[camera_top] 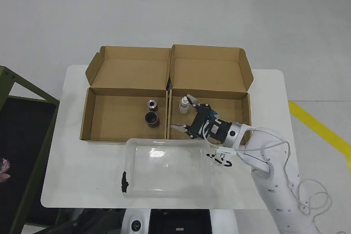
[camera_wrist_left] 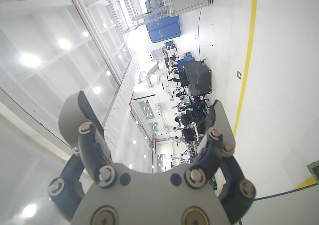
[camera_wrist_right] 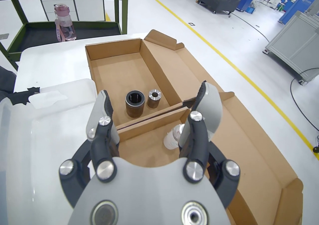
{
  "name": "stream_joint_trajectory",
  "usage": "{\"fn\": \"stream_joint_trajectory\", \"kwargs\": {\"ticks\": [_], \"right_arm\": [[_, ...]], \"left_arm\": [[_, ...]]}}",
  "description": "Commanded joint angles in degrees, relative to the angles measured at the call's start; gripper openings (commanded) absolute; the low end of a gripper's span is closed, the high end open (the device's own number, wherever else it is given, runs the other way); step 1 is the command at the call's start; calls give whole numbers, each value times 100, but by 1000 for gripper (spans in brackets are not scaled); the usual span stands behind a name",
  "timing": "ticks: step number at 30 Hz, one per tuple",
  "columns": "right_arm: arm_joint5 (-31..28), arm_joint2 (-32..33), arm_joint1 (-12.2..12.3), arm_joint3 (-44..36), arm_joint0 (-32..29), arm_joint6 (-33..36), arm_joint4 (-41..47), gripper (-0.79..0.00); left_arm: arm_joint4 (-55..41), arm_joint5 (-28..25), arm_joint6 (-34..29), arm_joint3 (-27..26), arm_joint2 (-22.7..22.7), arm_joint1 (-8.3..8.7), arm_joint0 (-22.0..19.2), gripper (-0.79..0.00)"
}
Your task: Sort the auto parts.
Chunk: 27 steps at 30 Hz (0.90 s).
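While the right gripper [camera_top: 184, 112] hung high over the right cardboard box [camera_top: 237, 111], we noted its fingers spread wide with nothing between them. The white bottle-shaped part [camera_wrist_right: 172, 140] stood on that box's floor, well below the fingers. The dark bearing sleeve [camera_wrist_right: 134, 103] and the small steel bushing [camera_wrist_right: 154, 98] stood upright close together in the left cardboard box [camera_top: 114, 117], near the shared wall [camera_wrist_right: 154, 120]. We judged the step to be a placing in the right box, with every part we could see already boxed. To finish it well the gripper need not rise straight up before swinging, as a sideways start would clear the white part. Edges to mind were the shared wall under the gripper, the raised lid flaps behind, and the rim of the clear plastic bin [camera_top: 164, 169], which touches the boxes' near sides. Open room lay upward and back over the bin. The left gripper [camera_wrist_left: 149, 98] pointed roughly sideways, fingers wide and bare.
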Motion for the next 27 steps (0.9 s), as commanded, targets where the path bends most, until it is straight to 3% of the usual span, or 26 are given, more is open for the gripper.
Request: {"fn": "stream_joint_trajectory", "kwargs": {"ticks": [1,7,13,20,27], "right_arm": [[42,185,41,-59,-225,-228,-170,-194],[311,698,137,-82,-855,-954,-467,-215],[711,1160,205,-26,-1398,-1697,-658,-123],[1118,1677,266,26,-1906,-2367,-715,-80],[1355,2151,315,135,-2264,-2755,-589,0]], "left_arm": [[0,0,0,0,0,0,0,0],[0,0,0,0,0,0,0,0],[0,0,0,0,0,0,0,0],[0,0,0,0,0,0,0,0],[0,0,0,0,0,0,0,0]]}}
